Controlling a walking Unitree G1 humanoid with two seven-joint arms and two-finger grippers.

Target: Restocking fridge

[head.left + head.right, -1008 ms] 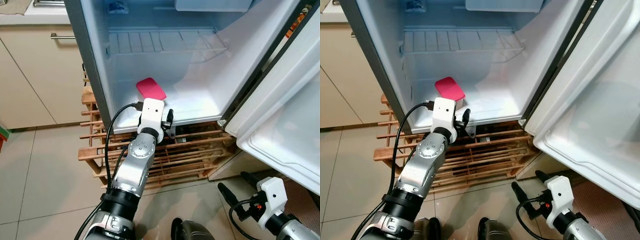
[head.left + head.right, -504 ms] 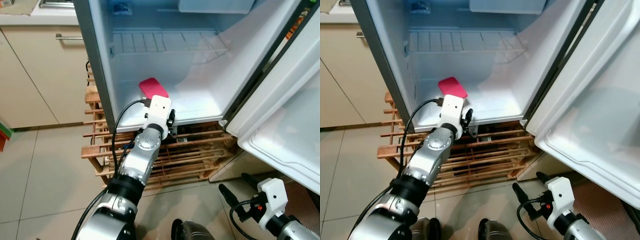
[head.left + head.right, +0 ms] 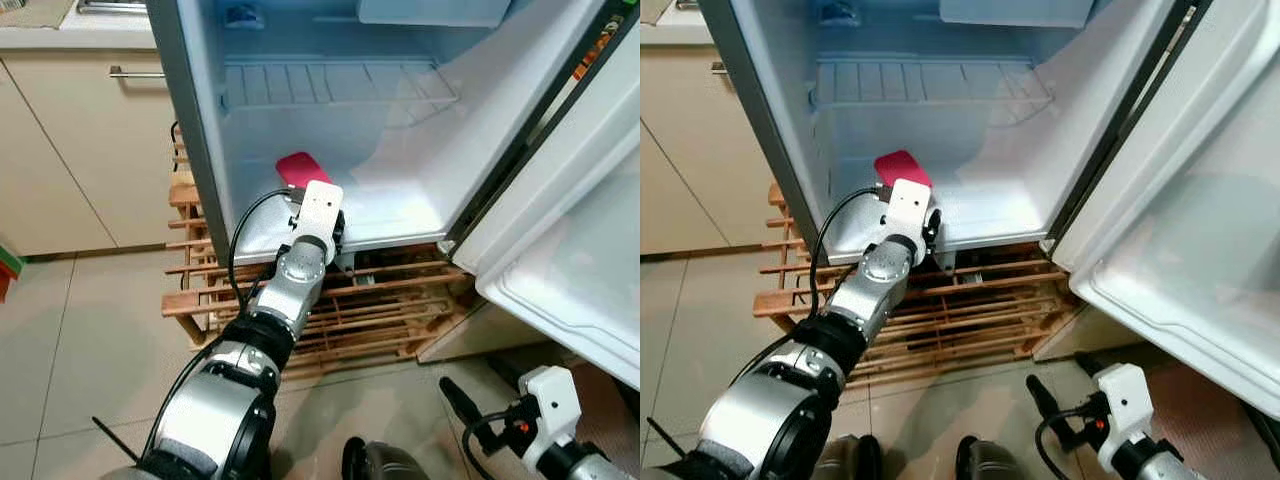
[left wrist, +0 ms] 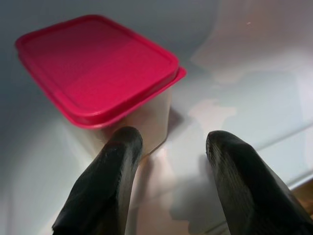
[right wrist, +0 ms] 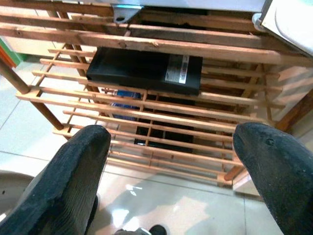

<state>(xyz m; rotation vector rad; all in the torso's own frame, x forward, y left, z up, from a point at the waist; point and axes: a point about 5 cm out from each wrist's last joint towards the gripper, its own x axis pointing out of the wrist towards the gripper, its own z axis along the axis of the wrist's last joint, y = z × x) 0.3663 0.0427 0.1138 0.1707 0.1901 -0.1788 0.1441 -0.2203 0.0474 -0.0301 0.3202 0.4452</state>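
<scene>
Container [image 4: 105, 78], red lid, pale sides, on fridge floor [image 4: 234, 98]; left claw [image 4: 168, 147] open, empty.

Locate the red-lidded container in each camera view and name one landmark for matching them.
Left eye: red-lidded container on the fridge floor, just beyond the left gripper.
Right eye: same spot, left of centre.
Left wrist: upper left, past the open fingers.
Right wrist: absent.
Landmark: wire shelf.
</scene>
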